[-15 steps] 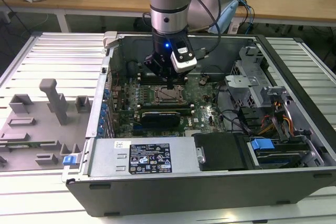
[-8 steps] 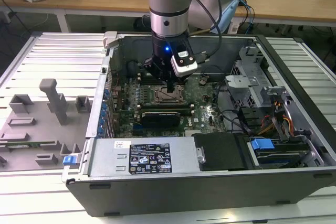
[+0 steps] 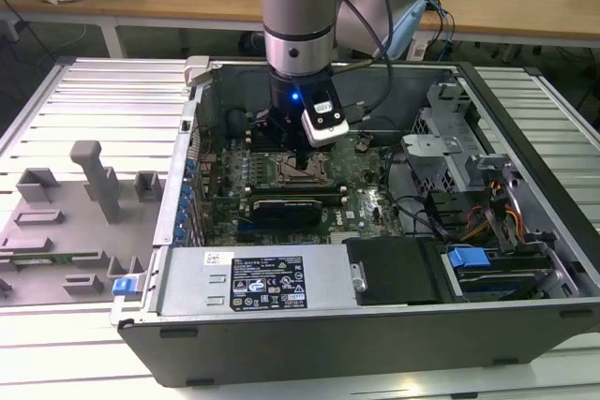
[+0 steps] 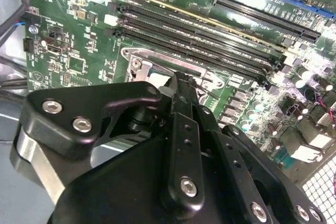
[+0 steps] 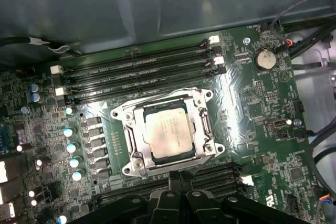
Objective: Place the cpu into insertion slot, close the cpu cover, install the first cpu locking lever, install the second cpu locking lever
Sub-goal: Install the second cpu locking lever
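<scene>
The cpu (image 5: 167, 132), with its pale silver top, lies flat in the insertion slot (image 5: 122, 115) on the green motherboard. The cpu cover (image 5: 195, 109), a dark-silver frame, lies down around it, and the chip shows through its window. Thin metal levers run along the socket's sides; I cannot tell whether they are latched. In the first wrist view my gripper (image 5: 178, 176) is shut and empty, just off the socket's edge over one bank of the memory slots. The second wrist view has the gripper (image 4: 181, 80) hovering over the insertion slot (image 4: 137, 60). In the exterior view the arm stands above the insertion slot (image 3: 296, 168).
Long black memory slots (image 5: 142, 72) run beside the socket, with rows of capacitors (image 5: 73, 148) nearby. The open computer case (image 3: 375, 334) holds a power supply (image 3: 262, 280), drive cages (image 3: 441, 152) and cables. A grey fixture tray (image 3: 66, 222) lies at the exterior view's left.
</scene>
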You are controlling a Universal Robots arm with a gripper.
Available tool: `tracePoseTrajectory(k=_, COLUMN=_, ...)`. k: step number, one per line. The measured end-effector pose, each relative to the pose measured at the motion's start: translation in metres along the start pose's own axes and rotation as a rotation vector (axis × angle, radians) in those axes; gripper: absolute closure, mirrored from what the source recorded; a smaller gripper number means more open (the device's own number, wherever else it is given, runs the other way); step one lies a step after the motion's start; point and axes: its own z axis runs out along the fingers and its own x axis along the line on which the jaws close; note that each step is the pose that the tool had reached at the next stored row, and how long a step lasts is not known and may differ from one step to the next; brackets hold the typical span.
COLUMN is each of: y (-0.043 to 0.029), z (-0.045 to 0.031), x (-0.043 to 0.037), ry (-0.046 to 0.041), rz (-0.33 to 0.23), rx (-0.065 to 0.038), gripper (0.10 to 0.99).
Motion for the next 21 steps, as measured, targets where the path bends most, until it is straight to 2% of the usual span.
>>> tracePoseTrajectory(k=8, y=-0.0123, z=0.0048, x=0.0021, ry=0.0080, rz=0.004, rx=-0.038, gripper=0.980)
tracePoseTrajectory(k=9, y=-0.0144, z=0.0057, x=0.0022, ry=0.0100, rz=0.004, rx=-0.047, gripper=0.980)
tracePoseTrajectory(k=10, y=-0.0161, z=0.0067, x=0.0024, ry=0.0128, rz=0.005, rx=-0.060, gripper=0.980)
tracePoseTrajectory(k=15, y=-0.0210, z=0.0103, x=0.0048, ry=0.0205, rz=0.002, rx=-0.095, gripper=0.980)
tracePoseTrajectory(k=19, y=-0.0298, z=0.0144, x=0.0079, ry=0.0285, rz=-0.005, rx=-0.129, gripper=0.980)
tracePoseTrajectory(k=21, y=-0.0340, z=0.0165, x=0.0093, ry=0.0317, rz=-0.011, rx=-0.140, gripper=0.980)
